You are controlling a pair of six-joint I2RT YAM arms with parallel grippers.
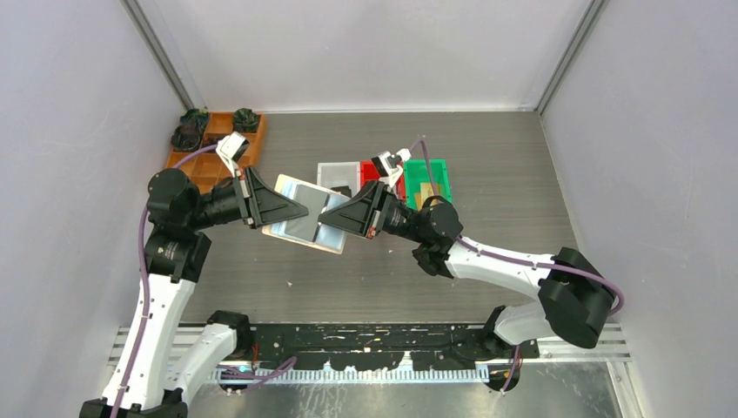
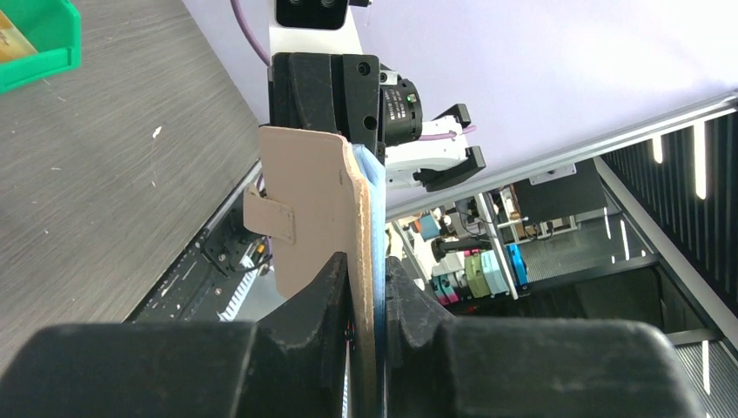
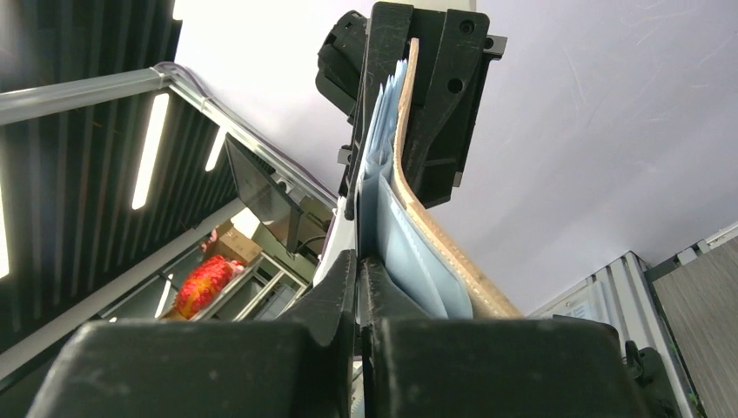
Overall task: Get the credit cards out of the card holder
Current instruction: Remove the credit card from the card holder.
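Observation:
The card holder (image 1: 309, 228) is held open in the air over the table's middle, tan outside and silvery blue-grey inside. My left gripper (image 1: 300, 212) is shut on its left edge; the left wrist view shows the fingers (image 2: 335, 296) clamping the tan cover (image 2: 309, 200). My right gripper (image 1: 329, 220) is shut at its right edge. In the right wrist view the fingers (image 3: 335, 287) pinch a thin layer beside the blue-grey pockets (image 3: 409, 244). I cannot tell whether that layer is a card or a pocket sheet. A gold card (image 1: 424, 193) lies in the green bin.
White (image 1: 333, 171), red (image 1: 369, 170) and green (image 1: 438, 178) bins stand in a row just behind the grippers. The green bin also shows in the left wrist view (image 2: 39, 48). An orange-brown compartment tray (image 1: 209, 165) with dark objects sits at the back left.

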